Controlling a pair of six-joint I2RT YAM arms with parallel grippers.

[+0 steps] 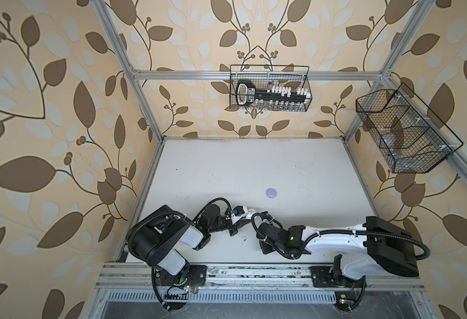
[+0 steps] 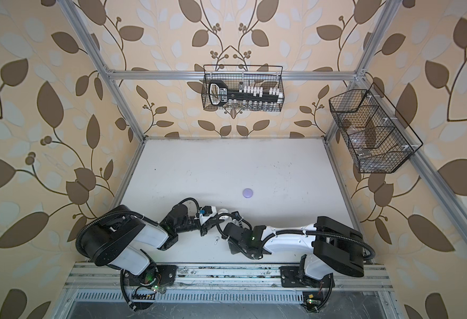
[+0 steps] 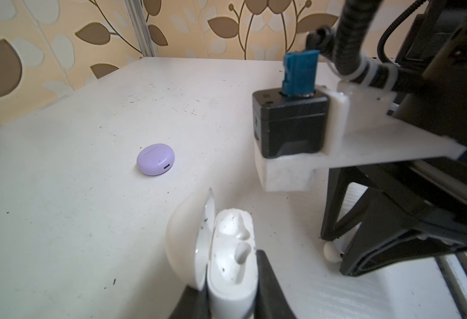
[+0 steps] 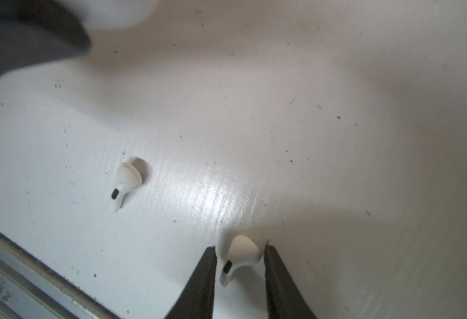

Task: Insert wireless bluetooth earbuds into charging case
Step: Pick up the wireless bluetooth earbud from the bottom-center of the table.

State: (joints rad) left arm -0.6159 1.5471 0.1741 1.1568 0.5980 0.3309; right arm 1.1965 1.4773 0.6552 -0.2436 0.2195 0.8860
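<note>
A: Top views, quick?
B: Both are looking down from high above the near rail, facing the back wall, far off. Both are taking in the whole table [image 1: 227,165] and both arms.
A: Left wrist?
B: It's sitting low behind the left gripper [image 3: 227,270], looking across the tabletop toward the right wall, very near the white case [image 3: 228,259]. It's also catching the lavender case [image 3: 155,159], which both top views are showing mid-table.
A: Right wrist?
B: It's pointing steeply down at the tabletop, close up, over the right gripper [image 4: 240,247]. It's sharing the loose earbud [image 4: 126,179] with both top views.
</note>
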